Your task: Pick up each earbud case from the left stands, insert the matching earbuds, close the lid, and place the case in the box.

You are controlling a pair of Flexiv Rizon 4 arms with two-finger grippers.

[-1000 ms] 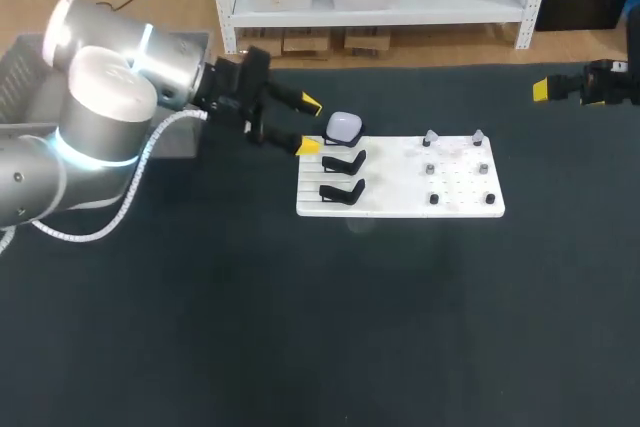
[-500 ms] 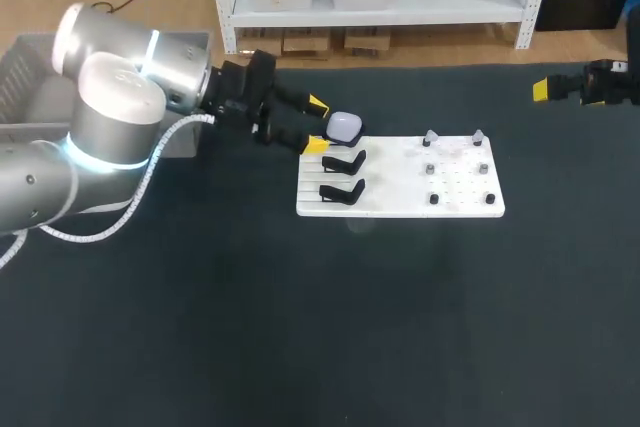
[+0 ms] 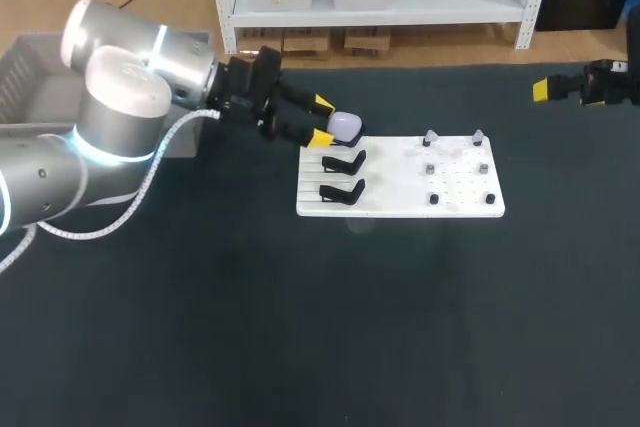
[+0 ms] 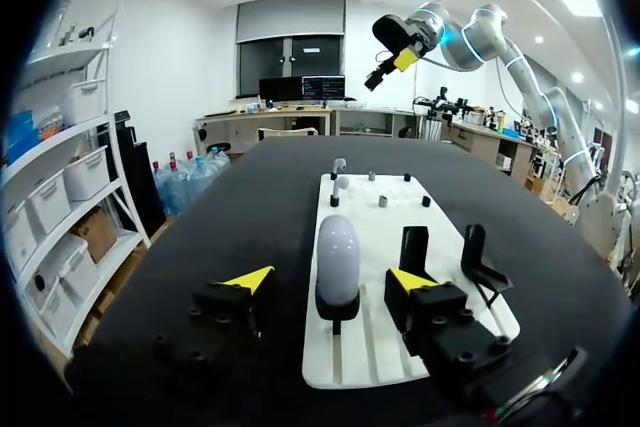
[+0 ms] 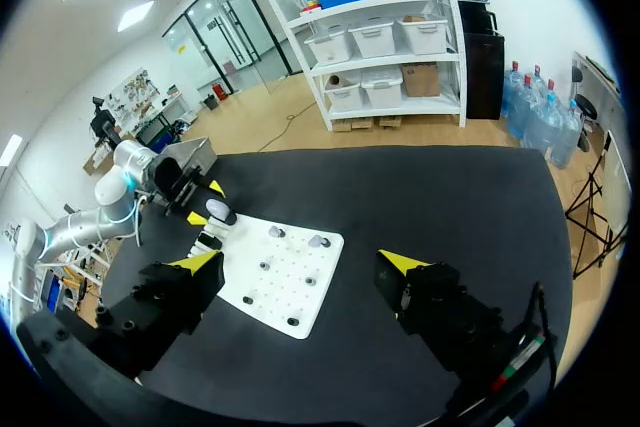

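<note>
A pale lilac earbud case (image 3: pixel 345 126) stands upright on the far stand at the left end of the white board (image 3: pixel 400 187). My left gripper (image 3: pixel 321 121) is level with it, one yellow tip on each side. In the left wrist view the case (image 4: pixel 337 257) sits between the fingers of that gripper (image 4: pixel 330 282), with a gap on both sides, so it is open. Two white earbuds (image 3: pixel 430 136) (image 3: pixel 478 135) sit on pegs at the board's far edge. My right gripper (image 5: pixel 300 262) hangs open and empty, high over the table's right side.
Two empty black stands (image 3: pixel 343 161) (image 3: pixel 342 191) are on the board nearer to me than the case. Small black pegs dot the board's right half. A grey box (image 3: pixel 30 77) stands at the table's far left, behind my left arm.
My left gripper has moved right until its fingers flank the earbud case, and the fingers have drawn closer together. The right arm has not moved.
</note>
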